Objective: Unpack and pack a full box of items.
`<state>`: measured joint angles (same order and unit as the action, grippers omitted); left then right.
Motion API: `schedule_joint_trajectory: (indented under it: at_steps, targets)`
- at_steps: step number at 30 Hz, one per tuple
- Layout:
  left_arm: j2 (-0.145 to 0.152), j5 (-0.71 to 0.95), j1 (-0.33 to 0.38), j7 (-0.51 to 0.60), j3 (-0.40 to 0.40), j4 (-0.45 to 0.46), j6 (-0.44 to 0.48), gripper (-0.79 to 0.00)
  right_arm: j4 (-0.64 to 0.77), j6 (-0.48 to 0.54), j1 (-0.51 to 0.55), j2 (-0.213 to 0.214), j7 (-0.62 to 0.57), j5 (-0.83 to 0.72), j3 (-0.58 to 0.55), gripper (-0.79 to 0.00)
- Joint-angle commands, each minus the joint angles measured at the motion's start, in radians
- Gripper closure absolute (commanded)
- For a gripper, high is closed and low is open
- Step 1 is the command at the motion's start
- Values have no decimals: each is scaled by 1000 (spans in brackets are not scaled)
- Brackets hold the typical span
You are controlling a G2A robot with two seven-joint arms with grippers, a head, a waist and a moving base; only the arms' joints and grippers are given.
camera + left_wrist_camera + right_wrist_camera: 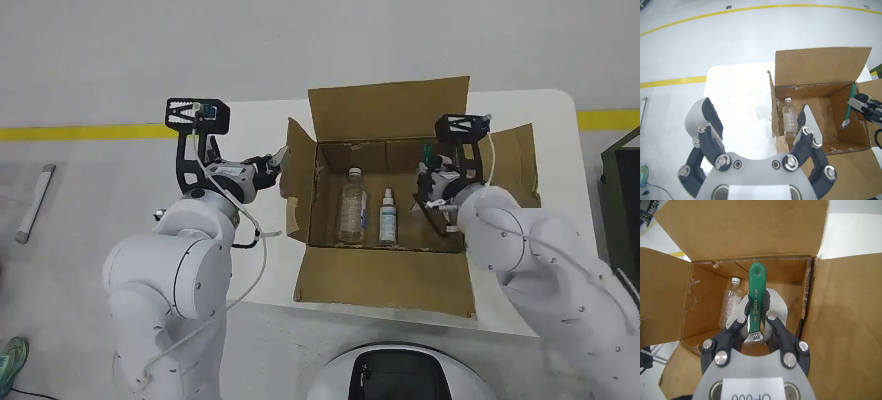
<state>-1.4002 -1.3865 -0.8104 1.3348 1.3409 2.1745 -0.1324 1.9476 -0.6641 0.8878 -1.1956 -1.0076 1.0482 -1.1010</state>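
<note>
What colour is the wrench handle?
Green handle, bare metal head. The wrench shows best in the right wrist view.

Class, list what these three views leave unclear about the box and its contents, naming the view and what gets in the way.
- Wrench head: right wrist view, half hidden behind the palm of the right gripper.
- Box floor beside the clear bottle: left wrist view, behind a finger of the left gripper.
- Box's near right corner: top view, covered by the right arm.
- Spray bottle contents: top view, too small.
</note>
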Motion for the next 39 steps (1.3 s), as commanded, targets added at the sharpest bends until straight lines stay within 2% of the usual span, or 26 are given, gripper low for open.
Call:
schedule_joint_trajectory:
  at_steps: [1,4,5,6,8,10,15,16,17,20,22,24,26,31,34,36,39]
  targets:
    - [0,0,0,0,0,0,0,-785,-43,-20,-27,-8,0,39,49,-111]
    - [0,0,0,0,0,0,0,-785,-102,-49,-63,-23,-20,71,101,-246]
    - [0,0,0,0,0,0,0,-785,-122,-49,-71,-26,-30,79,115,-320]
    - [0,0,0,0,0,0,0,-785,-136,-54,-80,-30,-40,86,125,-354]
    - [0,0,0,0,0,0,0,-785,-145,-56,-90,-36,-47,89,135,-372]
    - [0,0,0,0,0,0,0,-785,-148,-57,-91,-39,-53,97,135,-570]
    - [0,0,0,0,0,0,0,-785,-84,-37,-70,-39,-76,92,93,-579]
    - [0,0,0,0,0,0,0,-785,-50,-25,-60,-36,-86,86,71,-557]
    - [0,0,0,0,0,0,0,-785,-9,-13,-47,-31,-97,86,43,-520]
    - [0,0,0,0,0,0,0,-785,144,22,17,-14,-161,59,-85,-548]
    - [0,0,0,0,0,0,0,-785,241,57,66,0,-205,53,-195,-650]
    - [0,0,0,0,0,0,0,-785,320,97,117,12,-245,55,-320,-680]
    - [0,0,0,0,0,0,0,-785,372,141,173,22,-290,39,-451,-773]
    - [0,0,0,0,0,0,0,-785,402,242,290,38,-390,5,-784,-785]
    - [0,0,0,0,0,0,0,-785,384,312,359,44,-460,-8,-931,-785]
    - [0,0,0,0,0,0,0,-785,371,361,408,48,-509,4,-994,-785]
    - [0,0,0,0,0,0,0,-785,354,415,500,53,-528,8,-1015,-785]
